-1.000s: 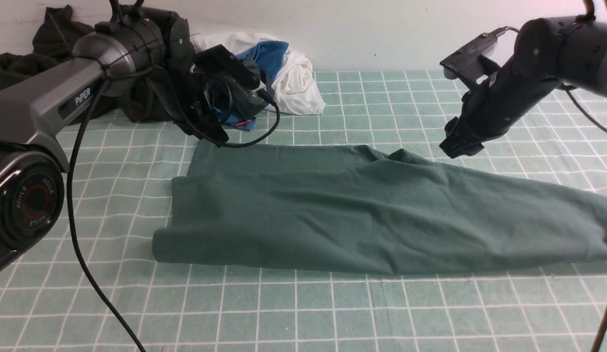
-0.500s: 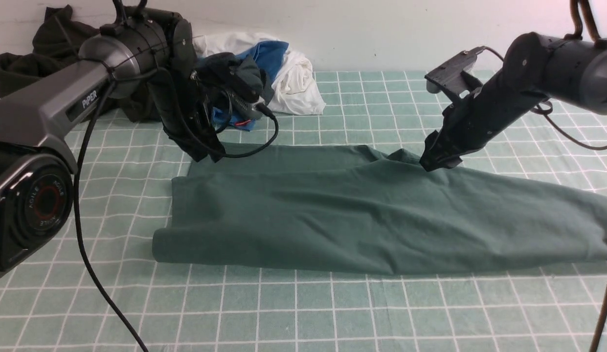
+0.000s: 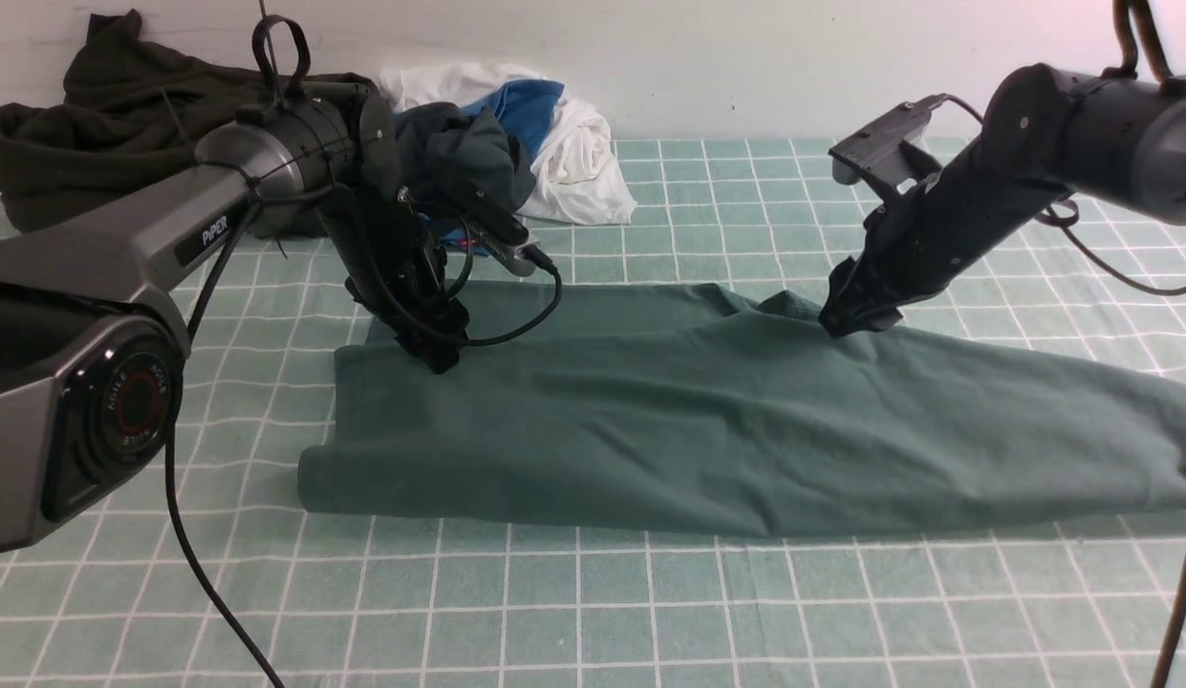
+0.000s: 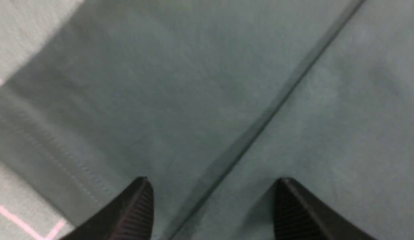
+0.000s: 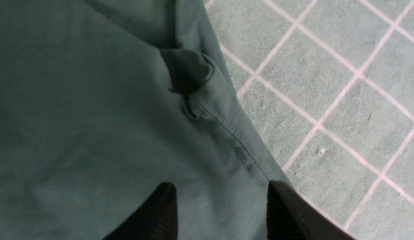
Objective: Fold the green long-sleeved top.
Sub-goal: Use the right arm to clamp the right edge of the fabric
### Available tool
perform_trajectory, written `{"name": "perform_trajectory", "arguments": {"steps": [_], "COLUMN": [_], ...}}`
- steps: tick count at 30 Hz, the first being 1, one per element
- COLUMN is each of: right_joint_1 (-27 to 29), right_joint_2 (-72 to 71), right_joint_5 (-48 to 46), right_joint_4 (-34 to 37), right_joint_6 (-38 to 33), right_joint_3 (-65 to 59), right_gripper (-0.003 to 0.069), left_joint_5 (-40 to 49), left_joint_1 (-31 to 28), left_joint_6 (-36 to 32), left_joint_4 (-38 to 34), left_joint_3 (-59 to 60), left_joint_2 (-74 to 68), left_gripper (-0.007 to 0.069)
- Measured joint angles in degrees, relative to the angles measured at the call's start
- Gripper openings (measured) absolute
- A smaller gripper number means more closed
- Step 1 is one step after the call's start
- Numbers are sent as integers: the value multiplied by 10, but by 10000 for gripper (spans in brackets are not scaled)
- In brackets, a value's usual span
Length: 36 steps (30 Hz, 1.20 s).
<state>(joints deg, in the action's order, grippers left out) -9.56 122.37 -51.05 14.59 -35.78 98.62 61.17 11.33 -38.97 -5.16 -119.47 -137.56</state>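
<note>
The green long-sleeved top point(image 3: 707, 420) lies in a long flat band across the bench point(image 3: 593, 612). The left gripper point(image 3: 442, 355), fingers apart, sits near its far left corner; the right gripper point(image 3: 846, 323) (also spread) straddles its far edge.

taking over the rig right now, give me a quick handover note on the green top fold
Left gripper: open, down near the far left corner of the green long-sleeved top, holding nothing.
Right gripper: open, at the top's far edge by a stitched hem, holding nothing.
Top: flat on the checked cloth, already folded into a long band.
Left to do: probably the crosswise folds to make it compact.
</note>
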Motion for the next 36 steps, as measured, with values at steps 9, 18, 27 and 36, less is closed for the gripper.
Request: {"name": "perform_trajectory", "arguments": {"steps": [9,18,27,36], "right_joint_1": [0,0,0,0], "right_joint_2": [0,0,1,40], "right_joint_5": [-3,-3,41,77], "right_joint_4": [0,-27,-29,-29], "right_joint_6": [0,-1,-3,-5], "right_joint_3": [0,0,0,0], "right_gripper": [350,350,380,389], "left_joint_5": [8,20,-4,-13], "left_joint_1": [0,0,-1,-10], "left_joint_6": [5,31,51,55], "left_joint_4": [0,18,20,16], "left_joint_3": [-6,-56,-106,-106], "left_joint_2": [-3,0,4,-19], "left_gripper": [64,-1,-1,-1]}}
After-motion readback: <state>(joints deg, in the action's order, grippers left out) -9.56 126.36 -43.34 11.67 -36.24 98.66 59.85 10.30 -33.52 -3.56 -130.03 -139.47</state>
